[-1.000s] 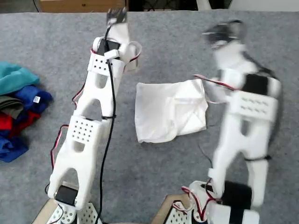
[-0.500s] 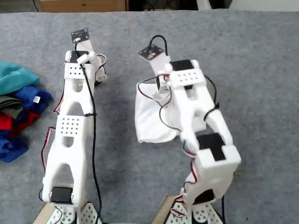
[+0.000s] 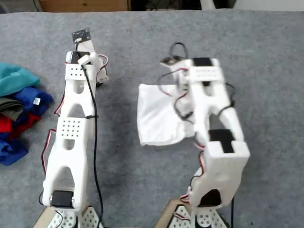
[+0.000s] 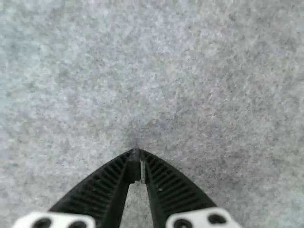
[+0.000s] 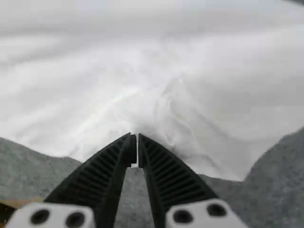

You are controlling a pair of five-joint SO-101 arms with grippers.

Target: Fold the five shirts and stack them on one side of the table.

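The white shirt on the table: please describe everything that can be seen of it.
The white shirt is soft, thin-looking cloth, partly folded into a rough rectangle, creased. It lies flat on the grey felt-like table, near the middle. The right arm hangs over its right part. The right end effector, shut, has its tips at the cloth's edge; whether it pinches cloth cannot be told.

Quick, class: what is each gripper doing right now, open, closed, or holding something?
Left gripper: closed, empty, over bare grey felt.
Right gripper: closed, tips at the white shirt, no cloth visibly pinched.
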